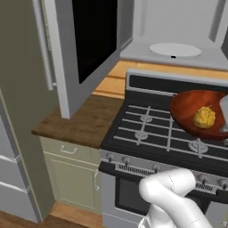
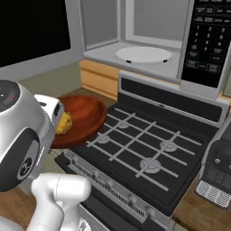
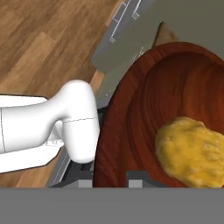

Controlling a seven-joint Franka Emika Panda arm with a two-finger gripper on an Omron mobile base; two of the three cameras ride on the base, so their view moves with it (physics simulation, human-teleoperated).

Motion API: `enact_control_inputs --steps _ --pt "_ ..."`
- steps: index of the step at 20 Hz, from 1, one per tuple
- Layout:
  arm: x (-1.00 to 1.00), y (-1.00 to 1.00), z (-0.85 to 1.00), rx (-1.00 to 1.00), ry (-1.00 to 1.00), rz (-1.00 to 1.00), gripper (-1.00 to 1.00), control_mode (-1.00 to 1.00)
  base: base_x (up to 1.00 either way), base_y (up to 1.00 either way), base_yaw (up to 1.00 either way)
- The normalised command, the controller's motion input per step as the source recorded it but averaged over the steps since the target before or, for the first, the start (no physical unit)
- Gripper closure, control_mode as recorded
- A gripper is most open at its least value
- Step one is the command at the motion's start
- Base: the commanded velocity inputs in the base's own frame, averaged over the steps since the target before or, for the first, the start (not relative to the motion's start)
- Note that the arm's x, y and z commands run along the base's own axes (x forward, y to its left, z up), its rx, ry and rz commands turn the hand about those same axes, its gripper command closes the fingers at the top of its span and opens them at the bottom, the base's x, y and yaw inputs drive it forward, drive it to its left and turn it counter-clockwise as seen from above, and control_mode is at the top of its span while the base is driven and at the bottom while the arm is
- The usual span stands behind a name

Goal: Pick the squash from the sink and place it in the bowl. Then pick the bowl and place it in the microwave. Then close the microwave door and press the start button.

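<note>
The wide, shallow reddish-brown bowl (image 3: 144, 109) with its glossy rim hangs over the black stove top (image 2: 144, 149), pinched at its rim by the two-finger gripper (image 3: 114, 177), whose dark tips sit narrowly apart on the edge. The lumpy yellow-orange squash (image 3: 192, 151) lies loose inside, just beyond the fingers. Up and ahead of the hand, the light grey microwave (image 1: 178, 26) stands with its black-glass door (image 1: 91, 40) swung wide. A one-sided rim grip risks tilt — the squash may roll out, or the bowl may slip or clip the cavity's lower lip
</note>
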Motion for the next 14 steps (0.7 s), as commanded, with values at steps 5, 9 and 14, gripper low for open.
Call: enact_control_inputs --steps 5,9,14 --pt "0.00 0.00 0.00 0.00 0.00 0.00 1.00 1.00 0.00 -0.03 0.30" --pt "-0.02 0.02 0.25 0.00 -0.06 0.02 1.00 -1.00 0.00 0.03 0.05" --pt "0.00 0.03 0.58 0.00 -0.13 0.00 1.00 -1.00 0.00 0.00 0.00"
